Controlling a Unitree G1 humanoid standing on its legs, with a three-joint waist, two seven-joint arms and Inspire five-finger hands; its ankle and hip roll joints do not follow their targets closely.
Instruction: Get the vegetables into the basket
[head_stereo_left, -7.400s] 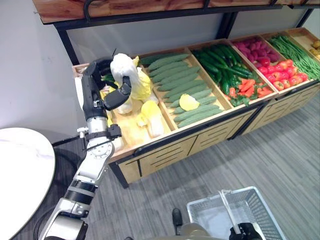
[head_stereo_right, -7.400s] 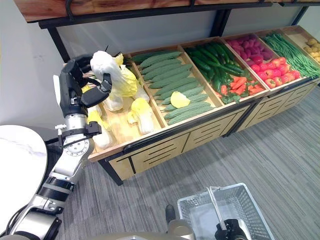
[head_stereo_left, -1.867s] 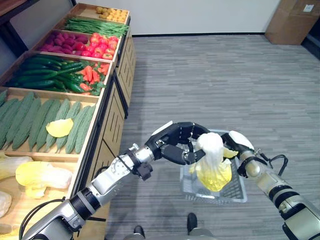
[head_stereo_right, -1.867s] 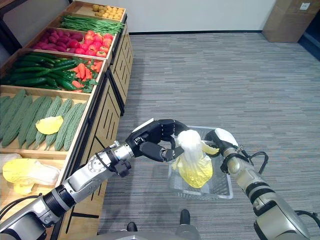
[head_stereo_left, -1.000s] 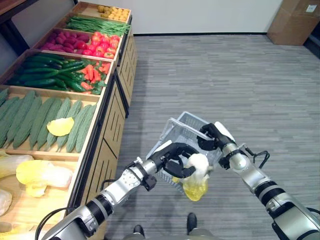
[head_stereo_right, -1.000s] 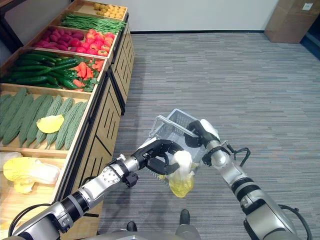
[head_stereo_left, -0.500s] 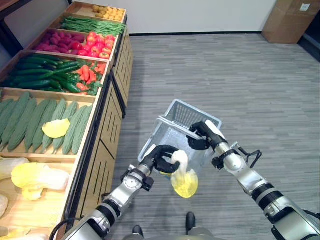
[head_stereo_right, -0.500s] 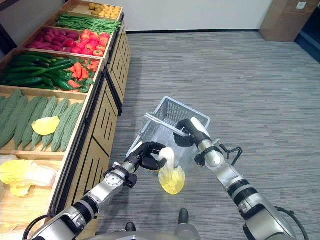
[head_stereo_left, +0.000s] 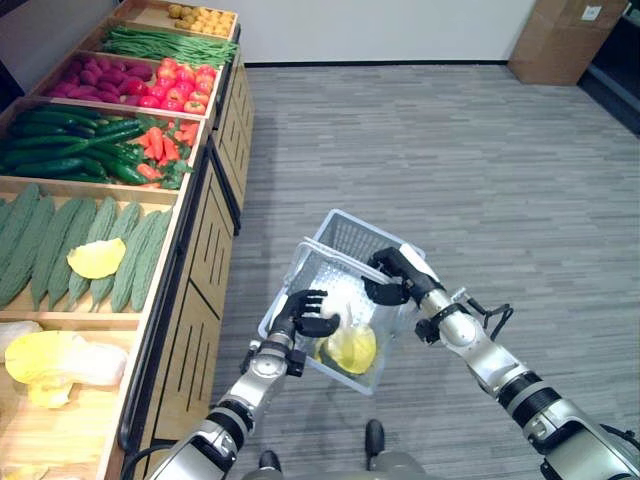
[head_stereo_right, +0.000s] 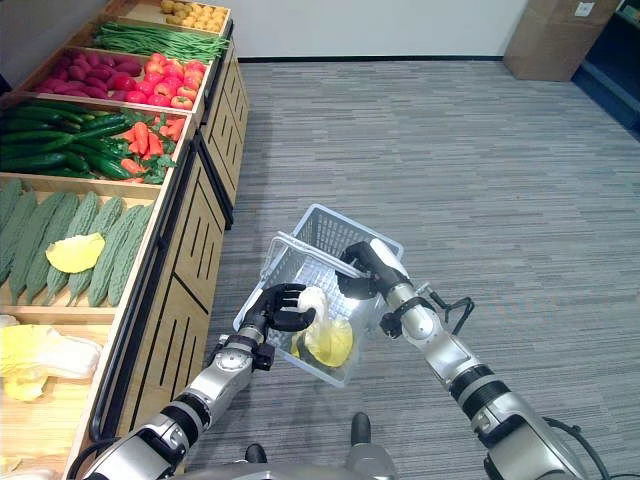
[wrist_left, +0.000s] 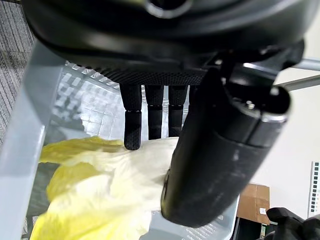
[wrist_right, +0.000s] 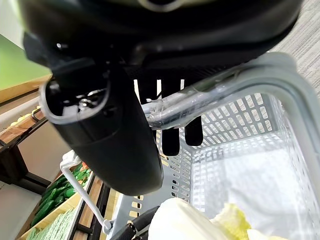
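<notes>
- A grey striped carpet floor (head_stereo_left: 480, 150) covers the room, running up to a white wall at the far side, where a cardboard box (head_stereo_left: 556, 40) stands in the far right corner.
- Along the room's left side stands a wooden produce stand (head_stereo_left: 200, 250) with drawer fronts, split into compartments.
- From the far end of the stand to the near end the compartments hold potatoes (head_stereo_left: 198, 17), green beans (head_stereo_left: 160, 45), round red fruits (head_stereo_left: 175, 85) beside dark red roots, dark green cucumbers (head_stereo_left: 70, 150) with carrots (head_stereo_left: 165, 140) beside them, pale green bitter gourds (head_stereo_left: 120, 250) with a yellow leaf (head_stereo_left: 95, 258) on top, and at the nearest end a yellow-white cabbage (head_stereo_left: 55, 360).
- The grey plastic basket (head_stereo_left: 355, 245) is off the floor, tilted, just beside the stand's front.
- The right robot hand (head_stereo_left: 395, 275) has its fingers curled round the basket's handle (wrist_right: 200, 97) at the far rim.
- A yellow and white napa cabbage (head_stereo_right: 325, 335) lies inside the basket, against its near wall.
- The left robot hand (head_stereo_right: 280, 305) sits at the basket's near-left rim, with its thumb (wrist_left: 220, 155) and fingers opening over the white end of the cabbage.
</notes>
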